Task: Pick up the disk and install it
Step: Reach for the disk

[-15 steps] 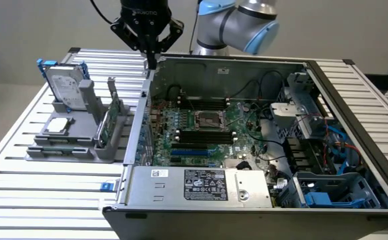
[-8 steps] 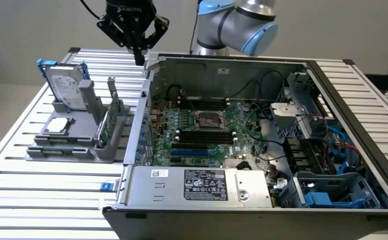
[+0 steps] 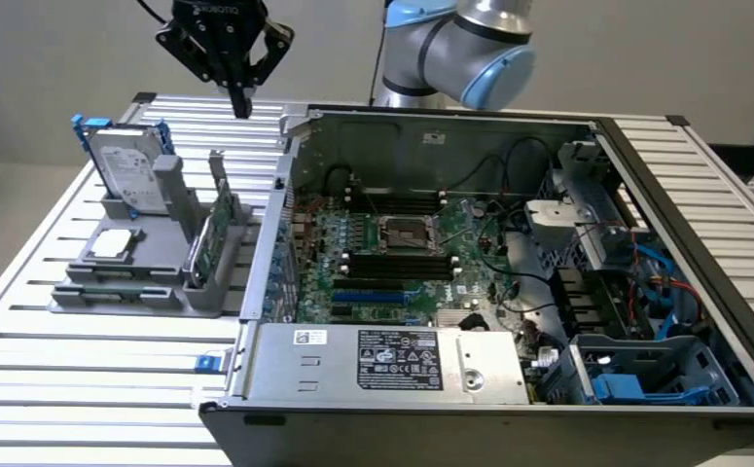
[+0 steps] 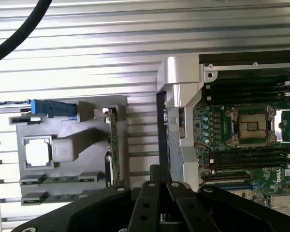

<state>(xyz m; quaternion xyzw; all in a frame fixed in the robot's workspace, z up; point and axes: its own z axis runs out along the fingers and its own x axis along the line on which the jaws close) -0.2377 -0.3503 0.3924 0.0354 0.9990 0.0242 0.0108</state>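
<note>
The disk [image 3: 127,167] stands upright at the back of a grey holder [image 3: 156,282] on the exterior view's left, a silver drive with a white label in a blue carrier. In the wrist view it appears edge-on as a blue strip [image 4: 53,107]. My gripper [image 3: 239,100] hangs above the table behind the holder, off the far left corner of the open computer case [image 3: 481,389], apart from the disk. Its black fingers [image 4: 152,176] are pressed together with nothing between them.
The holder also carries a small square silver chip [image 3: 113,243] and an upright green circuit card [image 3: 212,229]. The case shows its motherboard [image 3: 403,253], cables, and a bay with blue plastic parts [image 3: 636,381] at the exterior view's right. A slatted metal table [image 3: 78,389] lies underneath.
</note>
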